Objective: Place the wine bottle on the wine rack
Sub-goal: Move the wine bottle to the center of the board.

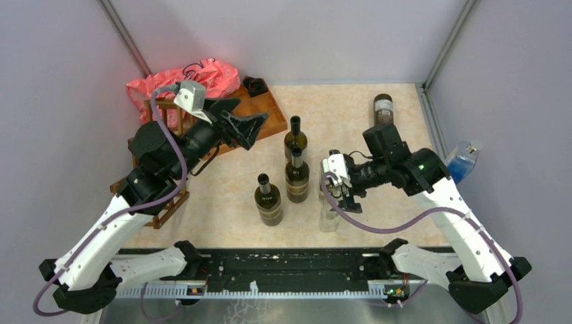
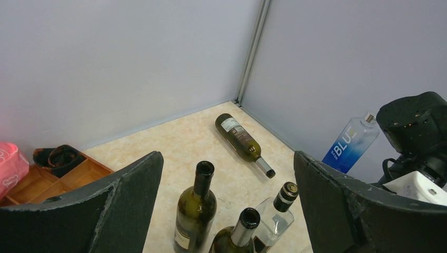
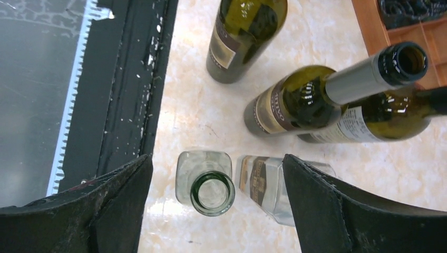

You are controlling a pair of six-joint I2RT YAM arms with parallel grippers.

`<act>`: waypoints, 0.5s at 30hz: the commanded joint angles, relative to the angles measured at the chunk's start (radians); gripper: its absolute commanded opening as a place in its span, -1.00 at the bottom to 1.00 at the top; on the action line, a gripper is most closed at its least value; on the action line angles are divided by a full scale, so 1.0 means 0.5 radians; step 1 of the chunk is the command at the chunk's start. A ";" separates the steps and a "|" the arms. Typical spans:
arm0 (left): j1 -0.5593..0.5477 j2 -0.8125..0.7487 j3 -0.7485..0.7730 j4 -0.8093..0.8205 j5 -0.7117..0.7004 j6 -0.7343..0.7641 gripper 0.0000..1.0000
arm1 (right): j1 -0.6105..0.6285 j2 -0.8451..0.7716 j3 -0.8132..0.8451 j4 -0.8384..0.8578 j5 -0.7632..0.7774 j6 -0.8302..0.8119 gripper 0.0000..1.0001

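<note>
The right hand (image 3: 217,161) is released, its 2 fingers (image 3: 105,211) spread wide and gripping nothing. It hovers directly over the open mouth of a clear glass bottle (image 3: 212,192), which stands upright on the surface (image 1: 222,226) with a gap on either side of its neck. Just beside it is a second clear bottle (image 3: 263,182) with a dark label. Further out, toward the left arm, 3 green wine bottles (image 1: 297,177) stand upright in a loose cluster. A 4th dark bottle (image 1: 383,108) lies on its side near the far corner, well apart from both arms.

The left hand (image 2: 226,158) is also released and empty, raised above the far left of the surface near an orange-brown tray (image 1: 266,111). Beneath that arm sits the wine rack (image 1: 168,206), with dark slats showing at its near end. The arm hides most of it, and no bottle lies in the part that shows.

As I judge it, nothing of the task is done yet: no bottle is gripped, lifted or racked. The right hand looks lined up for a grasp at a neck — whether the clear bottle is the intended one I cannot tell. What is left is to close on a bottle, lift it, carry it across to the rack and lay it in a cell.
</note>
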 commanded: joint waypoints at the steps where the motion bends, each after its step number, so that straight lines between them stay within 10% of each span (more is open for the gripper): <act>1: 0.001 -0.080 -0.018 0.044 -0.056 -0.043 0.97 | 0.020 -0.014 -0.040 0.103 0.183 0.139 0.82; 15: 0.001 -0.039 -0.010 0.044 -0.024 0.000 0.97 | 0.021 -0.014 -0.197 0.125 0.323 0.118 0.56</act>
